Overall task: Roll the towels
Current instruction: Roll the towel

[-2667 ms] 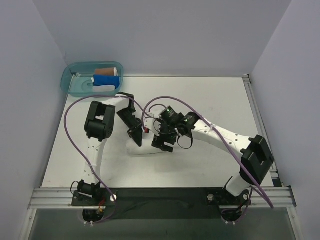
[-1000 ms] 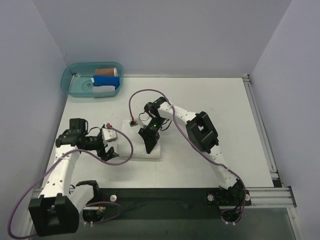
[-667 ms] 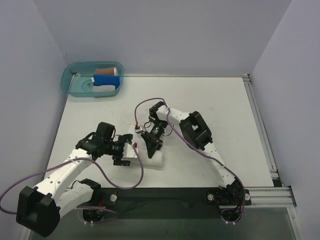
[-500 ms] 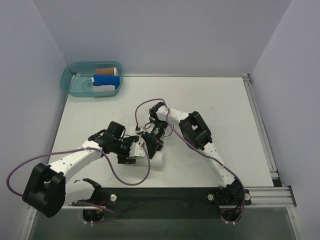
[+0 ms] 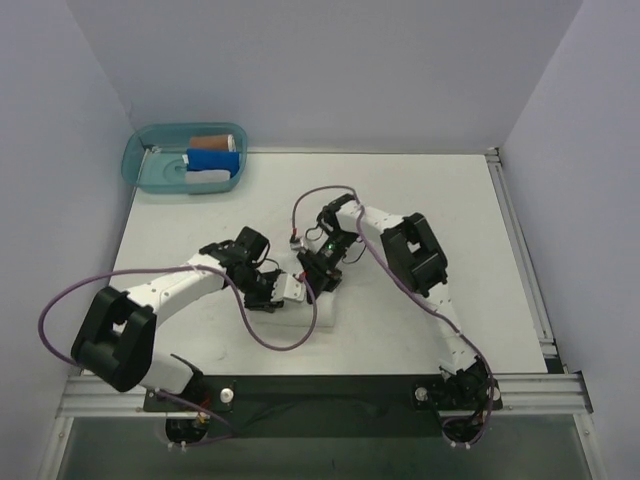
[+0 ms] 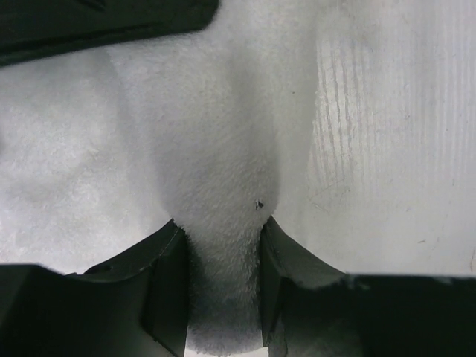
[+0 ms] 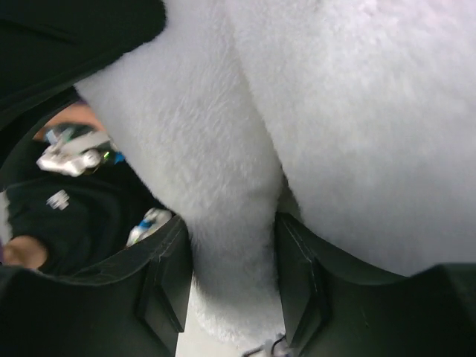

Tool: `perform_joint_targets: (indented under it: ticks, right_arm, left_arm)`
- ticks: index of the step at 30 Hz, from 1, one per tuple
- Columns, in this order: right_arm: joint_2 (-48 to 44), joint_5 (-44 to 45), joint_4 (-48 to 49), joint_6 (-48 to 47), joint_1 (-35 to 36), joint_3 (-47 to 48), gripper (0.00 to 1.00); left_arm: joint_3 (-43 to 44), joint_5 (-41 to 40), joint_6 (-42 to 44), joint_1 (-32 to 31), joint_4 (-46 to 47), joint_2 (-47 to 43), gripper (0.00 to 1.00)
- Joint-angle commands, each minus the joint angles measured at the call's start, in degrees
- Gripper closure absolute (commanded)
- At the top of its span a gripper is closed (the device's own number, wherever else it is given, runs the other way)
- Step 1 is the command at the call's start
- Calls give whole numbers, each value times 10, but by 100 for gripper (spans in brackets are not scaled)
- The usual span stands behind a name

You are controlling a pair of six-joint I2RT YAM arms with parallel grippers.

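The white surface (image 5: 420, 200) is your largest reference. On it the towel (image 5: 320, 314) lies near the middle, closer to the arm bases than to the far wall, and much of it sits hidden under the two wrists. The teal bin (image 5: 135, 160) sits well apart at the far-left corner, with a blue towel (image 5: 212, 160) and a brown towel (image 5: 212, 142) inside. Your left hand (image 6: 221, 253) is clenched on a raised ridge of the white terry, with cloth filling the gap between its fingers. Your right hand (image 7: 232, 260) is clamped on a thick fold of the same towel. From above, the two hands are almost against each other over the towel's middle. That closeness is probably your main risk, because any turn or crossing move could knock the wrists together or catch a purple cable. If one hand leads, the cloth will likely bunch or twist rather than roll evenly. The left pinch looks shallow, so a sharp tug could pull the plush fold free.
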Motion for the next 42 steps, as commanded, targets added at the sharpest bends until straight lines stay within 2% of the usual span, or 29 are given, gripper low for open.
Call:
perform_joint_targets:
  ticks: [1,5,9,10,13,15,20,24,28,31,35,38,40,41,42]
  right_arm:
    - [-117,141,128,39,-79,-47,57]
    - [-236,155,178,50,-119,-105,57]
    - [-367,183,194,24,-131,-177,55]
    - [-390,189,199,21,-129,-192,53]
    - [-474,214,228,14,-126,-261,39]
    - [-532,239,261,15,-115,-307,31]
    - [-611,329,295,-25,-31,-353,32]
    - [-612,415,326,-50,77,-377,33]
    - [-570,516,379,-74,140,-376,28]
    - [-533,548,424,-104,178,-377,21]
    - [-481,580,469,-131,203,-381,19]
    - [-448,575,486,-142,213,-383,20]
    - [-432,553,486,-142,214,-384,29]
    - [-418,543,486,-143,212,-387,36]
    - [-411,536,485,-143,211,-390,60]
  left_arm:
    - [10,-4,17,3,-164,58,93]
    - [51,18,28,31,-208,123,91]
    - [122,36,44,76,-266,227,87]
    - [158,44,44,84,-275,243,86]
    - [234,58,48,108,-317,313,82]
    - [270,62,50,114,-344,356,79]
    - [377,59,48,120,-403,447,76]
    - [422,64,45,121,-426,486,76]
    - [445,69,43,124,-436,507,75]
    - [452,72,43,124,-442,516,74]
    - [454,72,42,127,-441,526,68]
    - [460,78,37,132,-441,535,65]
    - [463,80,33,137,-441,537,64]
    - [463,81,31,139,-439,536,63]
    - [462,81,27,141,-436,535,63]
